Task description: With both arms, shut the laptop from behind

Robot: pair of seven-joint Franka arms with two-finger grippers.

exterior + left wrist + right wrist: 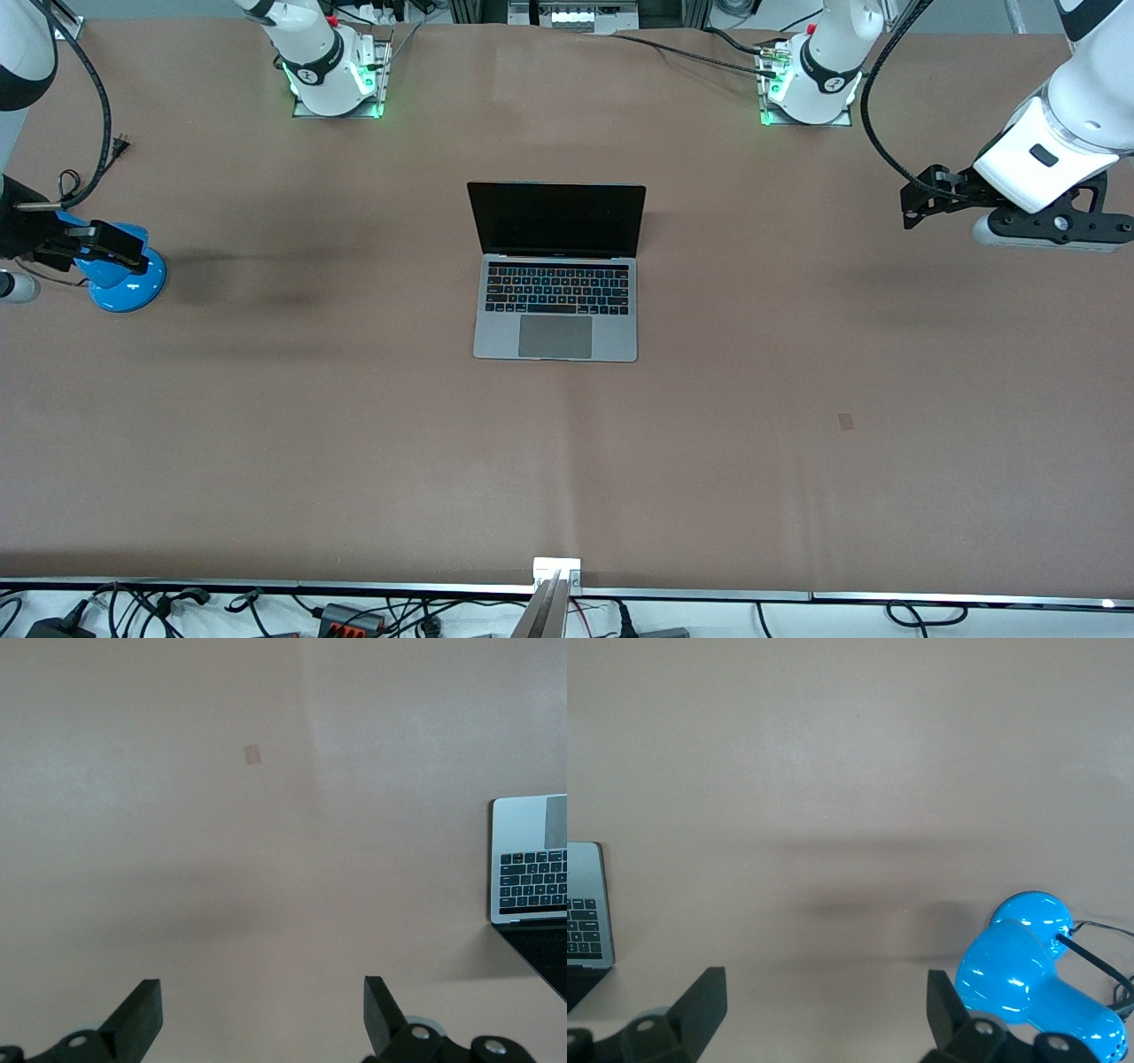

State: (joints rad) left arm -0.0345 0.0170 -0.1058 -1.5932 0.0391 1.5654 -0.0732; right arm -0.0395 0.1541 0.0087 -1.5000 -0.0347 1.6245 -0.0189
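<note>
**benchrat:** Nearest the front camera is that little tape patch [846,422] on the brown table [354,461], nothing else down there. Laptop [556,271] sits mid-table, lid up and roughly vertical, screen and keyboard facing the front camera, hinge edge toward the robot bases. So nothing's done yet, both arms are parked way out wide.

**kettle_09:** Yeah. Left gripper [263,1014] hangs over bare table at the left arm's end, jaws spread wide, laptop only clipping the edge of its wrist view. Right gripper [826,1010] is the same deal at the right arm's end, jaws spread, hovering right above the blue desk lamp [122,266].

**benchrat:** How would they do the approach well, though?

**kettle_09:** My guess: the right arm lifts clear of the lamp first, so it doesn't drag that or its cord. Then both swing in on the bases' side of the lid, one per top corner. Contact should be high on the lid's back, pushing evenly toward the front camera.

**benchrat:** And uneven pushing would probably twist the hinge or skate the whole thing across the table. Slow at the end too, so it doesn't slam.
</note>
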